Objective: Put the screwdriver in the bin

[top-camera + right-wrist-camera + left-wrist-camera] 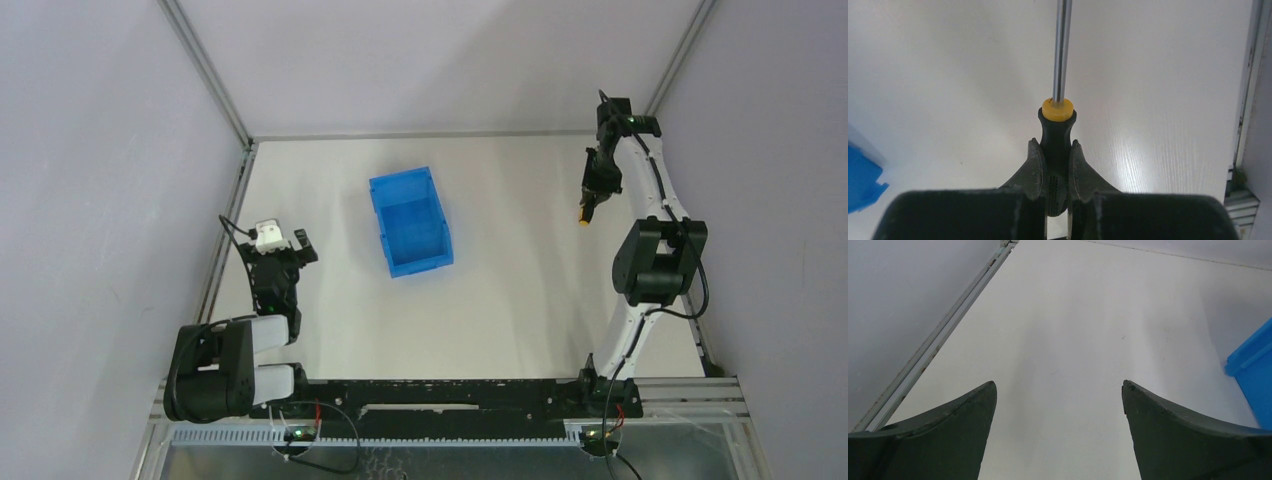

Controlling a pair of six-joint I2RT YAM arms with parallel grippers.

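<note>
Right claw [1055, 152] clamps the screwdriver [1062, 55] by its handle; left claw [1059, 387] gapes empty; carry squarely over the blue bin [400, 179] before releasing.

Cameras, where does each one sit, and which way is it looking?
Top external: high above and behind the robot, looking down on the table, bin, left arm and right arm.
Left wrist: on the left arm, looking forward across bare table between the fingers of the open left tool; bin edge at right.
Right wrist: on the right arm, looking along the screwdriver gripped in the shut right tool; bin corner at left.
Shared: all three show the blue bin.
</note>
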